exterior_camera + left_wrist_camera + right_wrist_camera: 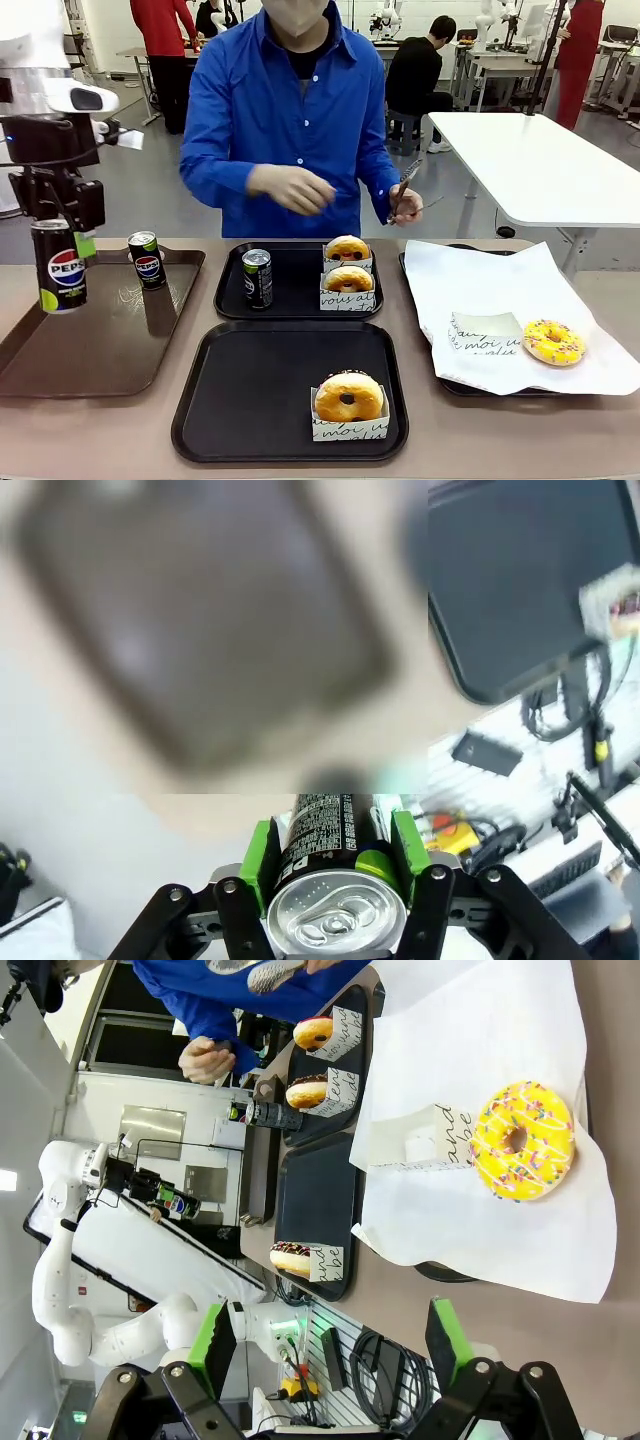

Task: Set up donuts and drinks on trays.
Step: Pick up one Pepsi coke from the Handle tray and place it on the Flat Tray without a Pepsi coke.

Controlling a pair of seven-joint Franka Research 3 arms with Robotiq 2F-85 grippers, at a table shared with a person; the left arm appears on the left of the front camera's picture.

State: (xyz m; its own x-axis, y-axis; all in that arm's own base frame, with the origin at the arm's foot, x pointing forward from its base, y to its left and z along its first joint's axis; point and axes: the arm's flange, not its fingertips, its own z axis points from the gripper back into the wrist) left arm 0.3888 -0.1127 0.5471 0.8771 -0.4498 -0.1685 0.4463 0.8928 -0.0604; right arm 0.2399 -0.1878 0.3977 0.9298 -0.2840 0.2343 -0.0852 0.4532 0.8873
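Your left gripper [333,846] is clamped on a Pepsi can [60,267], held above the brown tray [100,350] at its 9 o'clock side. Your right gripper [328,1332] has fingers spread with nothing between them. The yellow donut [522,1141] lies on white paper [450,1050] at its 4 o'clock. Near black tray [250,400] carries one sleeved donut [348,396] at 4 o'clock — far black tray [300,295] a can [257,277] and two donuts [347,248] [349,279].

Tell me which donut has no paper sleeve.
The yellow-iced donut lying bare on the white paper; the other three donuts sit in printed sleeves.
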